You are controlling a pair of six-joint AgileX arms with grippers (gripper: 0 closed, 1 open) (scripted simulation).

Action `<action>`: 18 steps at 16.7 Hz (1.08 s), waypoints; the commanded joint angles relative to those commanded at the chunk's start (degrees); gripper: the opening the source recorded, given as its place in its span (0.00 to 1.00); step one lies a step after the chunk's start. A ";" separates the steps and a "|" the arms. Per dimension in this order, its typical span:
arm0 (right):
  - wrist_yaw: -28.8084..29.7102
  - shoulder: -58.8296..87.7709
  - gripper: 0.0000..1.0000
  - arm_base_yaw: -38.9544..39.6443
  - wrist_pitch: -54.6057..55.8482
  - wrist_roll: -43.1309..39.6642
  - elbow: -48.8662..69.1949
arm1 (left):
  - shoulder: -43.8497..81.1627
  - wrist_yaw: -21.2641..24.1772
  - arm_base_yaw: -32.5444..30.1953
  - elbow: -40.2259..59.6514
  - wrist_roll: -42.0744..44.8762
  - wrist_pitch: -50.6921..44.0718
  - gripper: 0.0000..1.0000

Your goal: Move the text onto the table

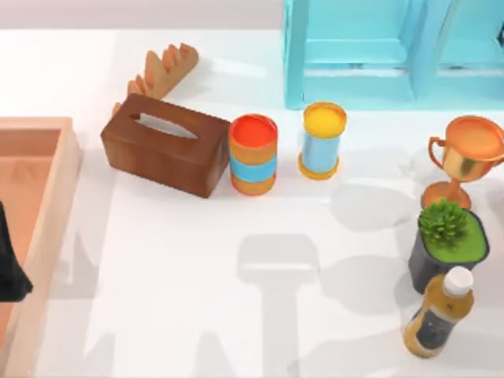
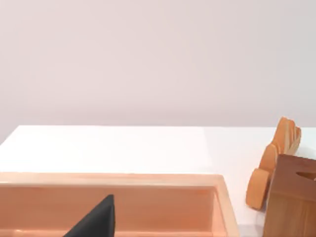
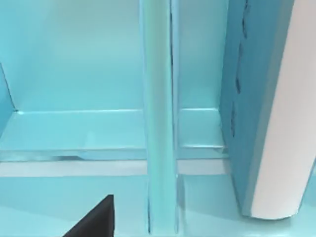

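The text (image 3: pixel 254 98) stands upright inside the turquoise shelf unit (image 3: pixel 158 123), its teal-blue cover beside a broad white spine. A dark part of my right gripper (image 3: pixel 96 221) shows in the right wrist view, facing the shelf's inside and apart from the text. My left gripper (image 1: pixel 9 272) is a dark shape at the far left of the top view, over the wooden tray (image 1: pixel 55 228). Between them lies the white table (image 1: pixel 236 268).
A brown tissue box (image 1: pixel 164 143) and a wooden rack (image 1: pixel 161 69) sit at the back left. Two cans (image 1: pixel 253 153) (image 1: pixel 322 139) stand mid-table. A trophy (image 1: pixel 465 157), a potted plant (image 1: pixel 447 240) and a bottle (image 1: pixel 439 313) line the right side.
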 joint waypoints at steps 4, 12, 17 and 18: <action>-1.03 9.68 1.00 -2.80 6.20 -0.49 5.73 | 0.00 0.00 0.00 0.00 0.00 0.00 1.00; -0.93 10.92 1.00 -3.14 7.07 -0.61 6.74 | 0.00 0.00 0.00 0.00 0.00 0.00 1.00; 0.03 15.34 1.00 -2.51 3.63 -0.16 15.57 | 0.00 0.00 0.00 0.00 0.00 0.00 1.00; 0.42 17.40 1.00 -2.12 2.77 -0.07 18.29 | 0.00 0.00 0.00 0.00 0.00 0.00 1.00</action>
